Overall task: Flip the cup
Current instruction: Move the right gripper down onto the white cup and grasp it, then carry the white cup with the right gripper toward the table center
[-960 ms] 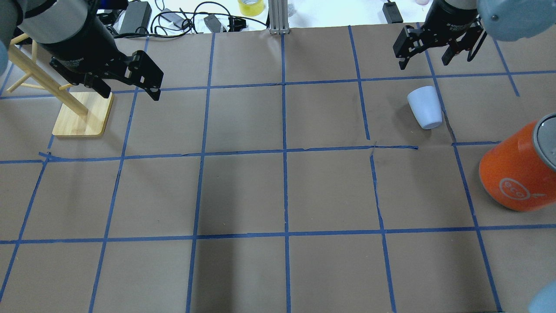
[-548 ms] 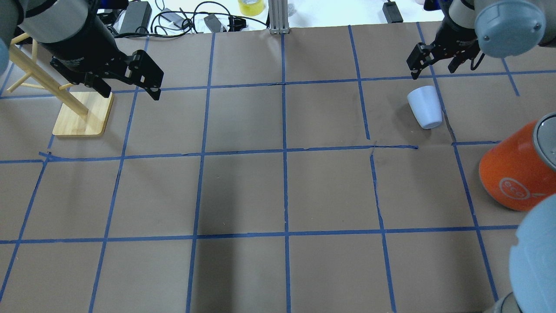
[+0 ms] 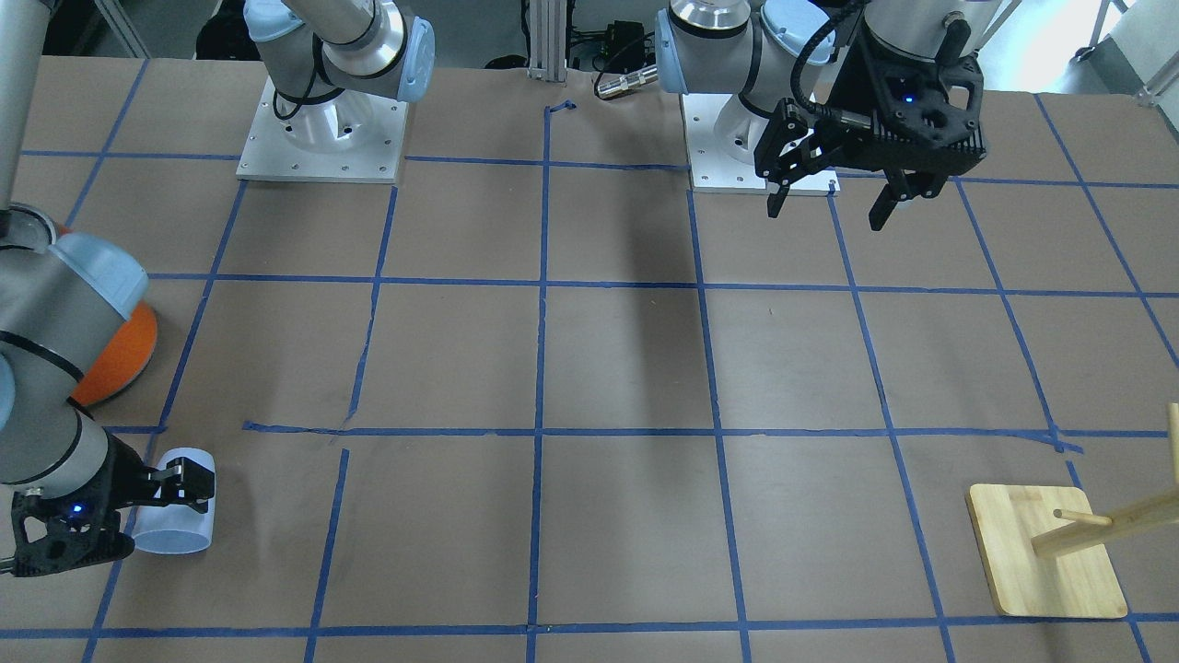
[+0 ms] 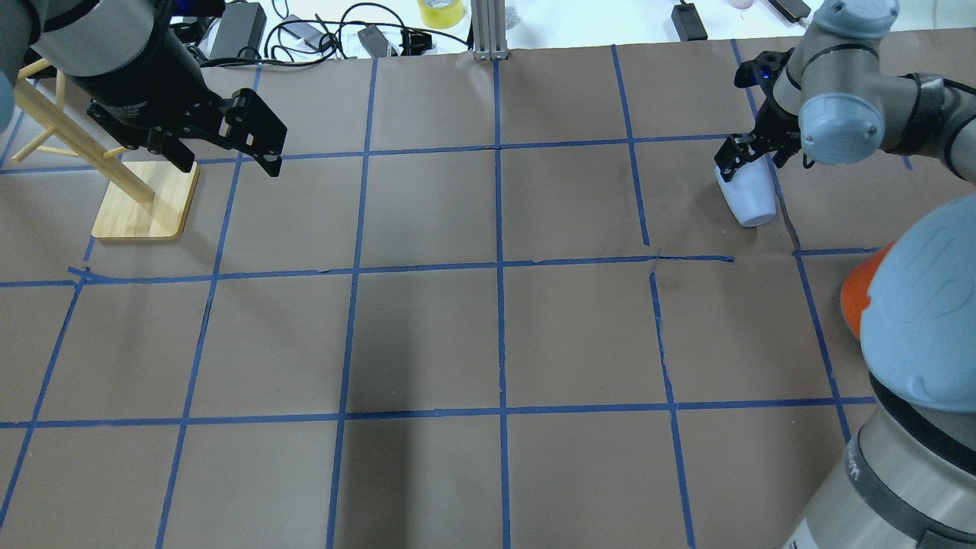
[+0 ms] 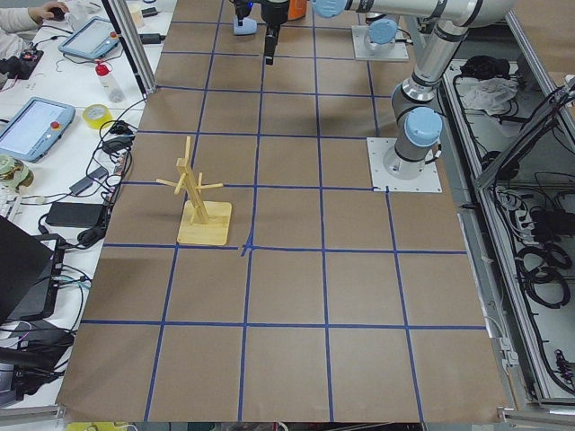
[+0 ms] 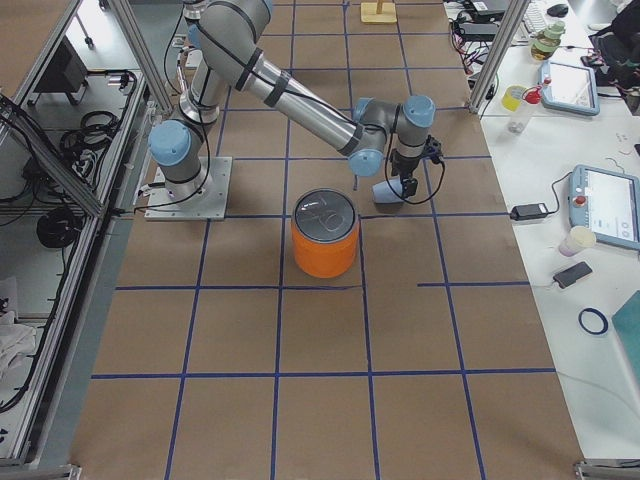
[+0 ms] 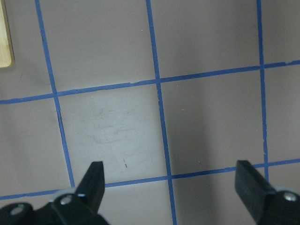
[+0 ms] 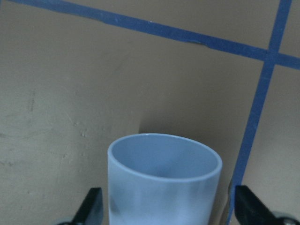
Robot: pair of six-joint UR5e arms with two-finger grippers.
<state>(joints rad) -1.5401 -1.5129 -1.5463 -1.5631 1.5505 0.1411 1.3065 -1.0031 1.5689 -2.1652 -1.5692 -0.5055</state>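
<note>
The pale lavender-blue cup (image 4: 749,200) lies on its side at the far right of the table. It also shows in the front view (image 3: 180,525) and the right side view (image 6: 386,193). My right gripper (image 4: 751,164) is open and low, its fingers either side of the cup's end. In the right wrist view the cup (image 8: 164,183) fills the gap between the two fingers (image 8: 91,208); no contact shows. My left gripper (image 4: 229,160) is open and empty above the table, also in the front view (image 3: 826,214) and the left wrist view (image 7: 173,187).
A large orange can (image 6: 325,235) with a silver lid stands near the cup, mostly hidden by my right arm in the overhead view (image 4: 855,297). A wooden rack on a square base (image 4: 145,202) stands at the far left, beside my left gripper. Cables lie beyond the far edge.
My right gripper has moved down and toward the cup and now straddles it. The right arm's elbow has swung in over the orange can. The left arm and the cup have not moved.
</note>
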